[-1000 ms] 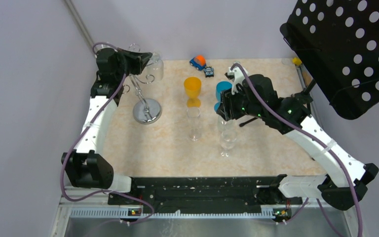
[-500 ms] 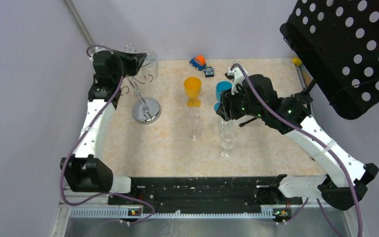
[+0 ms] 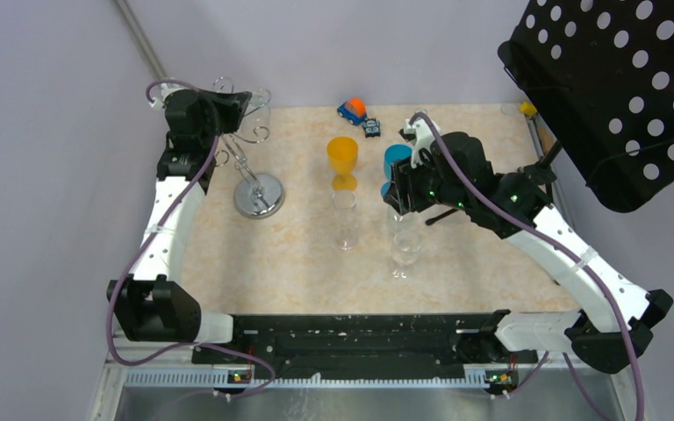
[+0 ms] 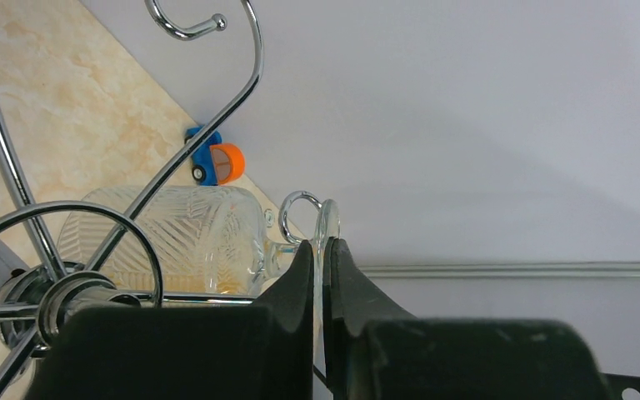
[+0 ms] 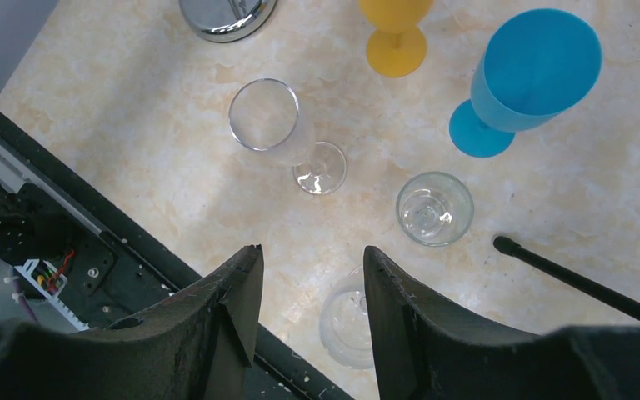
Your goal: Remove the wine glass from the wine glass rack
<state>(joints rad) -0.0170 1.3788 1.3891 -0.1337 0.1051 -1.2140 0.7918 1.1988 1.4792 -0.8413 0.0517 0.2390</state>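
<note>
Left jaws pinching ribbed wine glass (image 4: pixel 175 242) — curled chrome rack (image 3: pixel 260 195) beside; right jaws apart

A robot test cell in a lab, not a home: plain lilac partition walls (image 3: pixel 53 175) box in a marble-patterned table (image 3: pixel 298 263), a black mounting rail (image 3: pixel 360 338) with exposed wiring carries the arm bases along 6 o'clock, and a black perforated panel (image 3: pixel 614 96) looms at 2 o'clock.

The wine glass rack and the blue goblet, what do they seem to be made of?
Wine glass rack: probably chromed metal wire, polished; its round base mirrors the surroundings. Blue goblet: likely plastic, matte and opaque, with even colour.
</note>
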